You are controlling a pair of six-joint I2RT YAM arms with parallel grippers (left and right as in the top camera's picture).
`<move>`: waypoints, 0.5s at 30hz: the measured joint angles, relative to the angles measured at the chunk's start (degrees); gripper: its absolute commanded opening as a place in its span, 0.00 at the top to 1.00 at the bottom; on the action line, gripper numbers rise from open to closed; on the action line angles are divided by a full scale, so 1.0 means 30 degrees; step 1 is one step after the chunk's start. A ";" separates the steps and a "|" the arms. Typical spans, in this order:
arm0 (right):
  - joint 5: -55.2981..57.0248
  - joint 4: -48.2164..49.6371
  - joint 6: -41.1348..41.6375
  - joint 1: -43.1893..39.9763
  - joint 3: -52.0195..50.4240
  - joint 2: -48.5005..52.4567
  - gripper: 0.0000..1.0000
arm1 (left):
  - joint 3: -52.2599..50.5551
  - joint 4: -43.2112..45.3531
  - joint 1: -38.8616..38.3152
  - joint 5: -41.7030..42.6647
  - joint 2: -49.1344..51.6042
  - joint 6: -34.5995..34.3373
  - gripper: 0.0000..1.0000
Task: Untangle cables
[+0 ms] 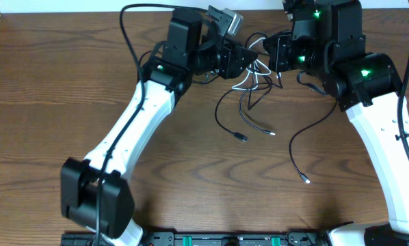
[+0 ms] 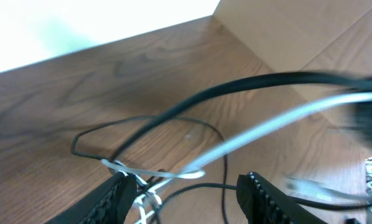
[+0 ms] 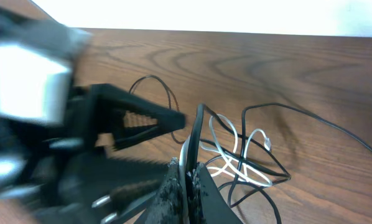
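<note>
The cables (image 1: 256,80) lie tangled on the wooden table between the two grippers, black, white and grey strands looped together. My right gripper (image 1: 270,56) (image 3: 189,183) is shut on a white and a black strand, which rise taut from the knot (image 3: 242,160). My left gripper (image 1: 243,60) (image 2: 189,198) is open well above the table. White loops (image 2: 150,186) touch its left finger (image 2: 119,200), and a black cord (image 2: 204,186) runs between the fingers. A black strand (image 2: 236,88) and a white strand (image 2: 267,127) stretch across in front of it.
Loose cable ends trail toward the table's middle: a black plug (image 1: 242,137), a grey plug (image 1: 271,133) and a longer black cord's plug (image 1: 306,180). The left arm's own thick black cable (image 1: 130,41) arcs at the back. A tan panel (image 2: 285,25) stands behind the table edge.
</note>
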 measured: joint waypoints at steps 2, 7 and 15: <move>-0.0015 -0.0015 0.0000 0.0000 0.0000 0.0007 0.99 | 0.0000 0.0306 0.0000 0.0007 0.0532 -0.0015 0.42; -0.0022 -0.0131 0.0000 0.0000 0.0000 0.0007 0.99 | 0.0000 0.1260 0.0000 0.0080 0.0860 -0.0044 0.46; -0.0087 -0.0291 0.0000 0.0000 0.0000 0.0000 0.99 | 0.0000 0.1727 -0.0007 0.0131 0.0860 -0.0073 0.52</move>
